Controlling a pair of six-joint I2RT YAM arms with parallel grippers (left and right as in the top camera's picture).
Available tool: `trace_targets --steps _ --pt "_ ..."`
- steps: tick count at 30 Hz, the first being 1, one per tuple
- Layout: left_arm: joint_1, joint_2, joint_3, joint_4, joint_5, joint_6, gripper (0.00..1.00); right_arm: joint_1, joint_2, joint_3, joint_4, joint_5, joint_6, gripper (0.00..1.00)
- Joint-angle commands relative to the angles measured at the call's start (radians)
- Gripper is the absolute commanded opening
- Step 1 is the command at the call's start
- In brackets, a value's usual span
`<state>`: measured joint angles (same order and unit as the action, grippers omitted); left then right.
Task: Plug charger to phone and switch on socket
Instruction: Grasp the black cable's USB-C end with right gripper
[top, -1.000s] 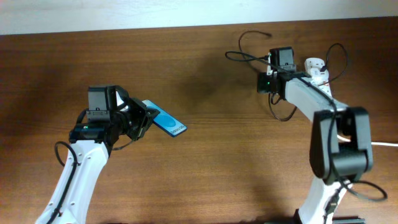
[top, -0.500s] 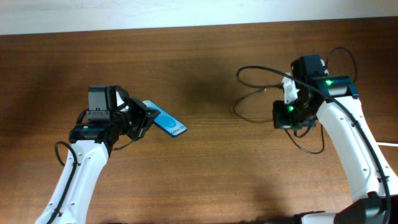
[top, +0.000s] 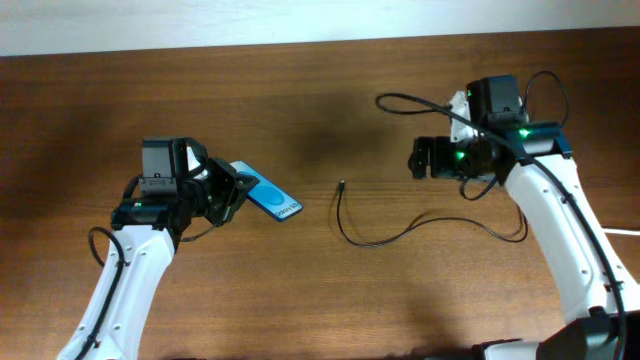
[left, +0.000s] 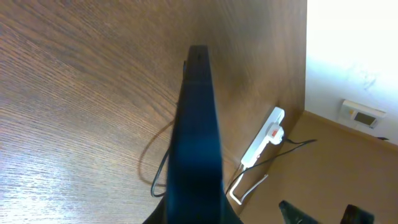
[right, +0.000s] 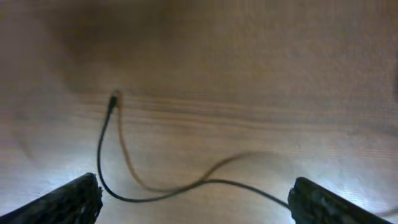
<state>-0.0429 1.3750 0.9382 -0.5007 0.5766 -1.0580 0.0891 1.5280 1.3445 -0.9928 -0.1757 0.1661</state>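
My left gripper (top: 232, 190) is shut on the phone (top: 272, 198), holding it above the table with its cyan-blue screen tilted up. In the left wrist view the phone (left: 198, 124) stands edge-on between the jaws. The charger (top: 372, 240) lies loose on the wood, its connector tip (top: 342, 184) pointing toward the back. My right gripper (top: 418, 160) hovers open above the cable, right of the tip. In the right wrist view the tip (right: 114, 98) and the cable (right: 124, 196) lie below the spread fingers (right: 68, 202). The socket (left: 264, 137) shows as a white strip with a red-marked switch.
The socket's thick white cord (left: 249, 185) trails off to the right. More black cable loops around my right arm (top: 540, 85) at the back right. In the overhead view the right arm hides most of the socket.
My right gripper has opened and let go of the charger, which dropped onto the table in a loop. The right arm rose. The left arm and phone have not moved.
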Motion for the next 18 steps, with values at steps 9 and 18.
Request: trace_targets --steps 9,18 --pt "0.238 0.001 0.003 -0.018 0.240 0.289 0.00 0.278 0.306 0.000 0.161 -0.057 0.146 1.00" --pt "0.255 0.001 0.003 -0.017 0.243 0.290 0.00 0.354 0.416 0.000 0.277 -0.131 0.351 0.88"
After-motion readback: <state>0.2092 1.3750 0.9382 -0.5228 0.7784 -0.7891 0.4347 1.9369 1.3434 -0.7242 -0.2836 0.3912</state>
